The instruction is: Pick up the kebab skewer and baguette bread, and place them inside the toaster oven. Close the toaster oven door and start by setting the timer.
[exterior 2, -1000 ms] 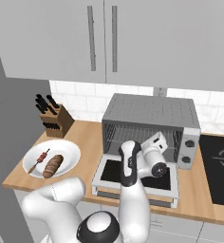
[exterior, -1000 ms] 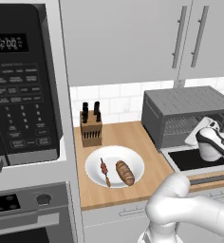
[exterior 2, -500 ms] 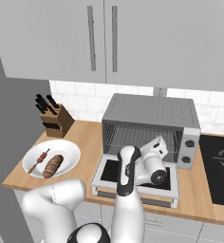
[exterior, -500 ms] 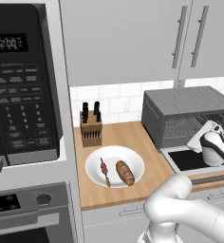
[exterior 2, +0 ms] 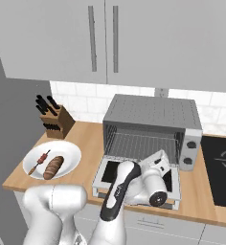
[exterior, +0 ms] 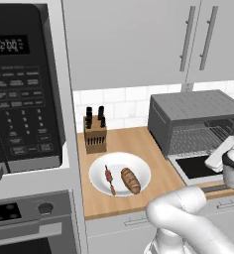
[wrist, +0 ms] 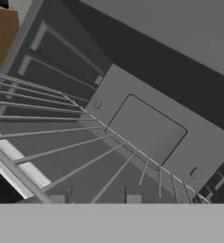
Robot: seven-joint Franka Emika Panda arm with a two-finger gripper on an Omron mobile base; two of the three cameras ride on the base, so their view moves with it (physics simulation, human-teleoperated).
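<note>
Hovering over the lowered toaster oven door [exterior 2: 110,174], hand just in front of the open toaster oven [exterior 2: 151,122]. Looking into its wire rack [wrist: 76,142] at close range. Can't tell finger state, tips barely showing. Nothing visibly held. Kebab skewer [exterior: 109,177] and baguette bread [exterior: 130,179] lying side by side on white plate [exterior: 100,165], near knife block [exterior: 94,133].

The microwave [exterior: 27,94] display [exterior: 9,44] reads 12:00 — pale digits on black. Its keypad labels blur — unreadable.
</note>
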